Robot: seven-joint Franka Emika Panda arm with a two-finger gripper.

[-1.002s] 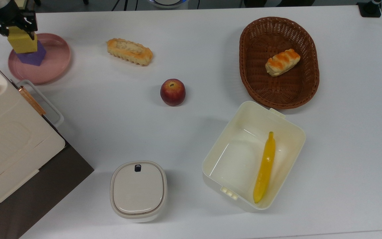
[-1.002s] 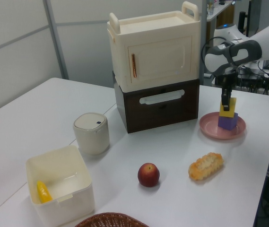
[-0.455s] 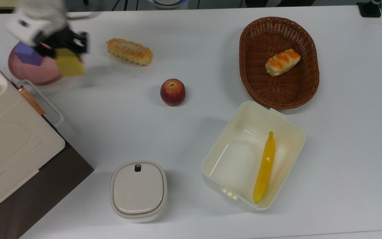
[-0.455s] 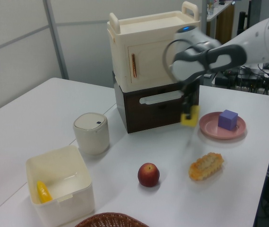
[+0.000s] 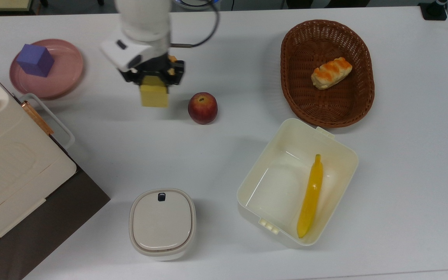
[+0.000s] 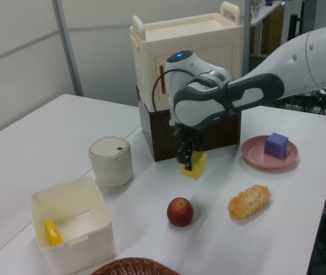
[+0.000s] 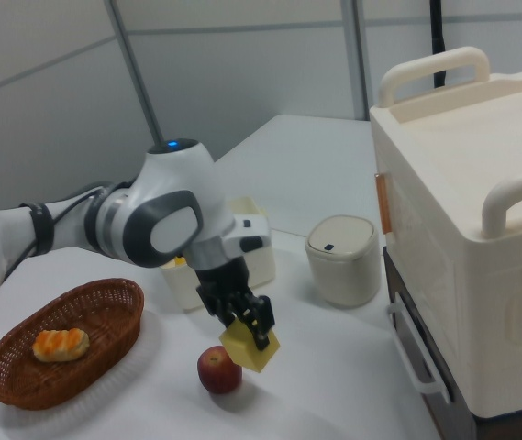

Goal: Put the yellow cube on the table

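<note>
The plain yellow block (image 5: 154,95) is being gripped by the robot's hand (image 5: 153,80). It has been carried off the round pink plate (image 5: 66,79), toward the frame's middle, above the big white bench (image 5: 224,46), still unplaced.

Arm (image 5: 142,23) hides bread; basket (image 6: 131,267) cut off.

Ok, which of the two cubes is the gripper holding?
The yellow cube, clamped in the gripper near the apple. The purple cube sits on the pink plate.
</note>
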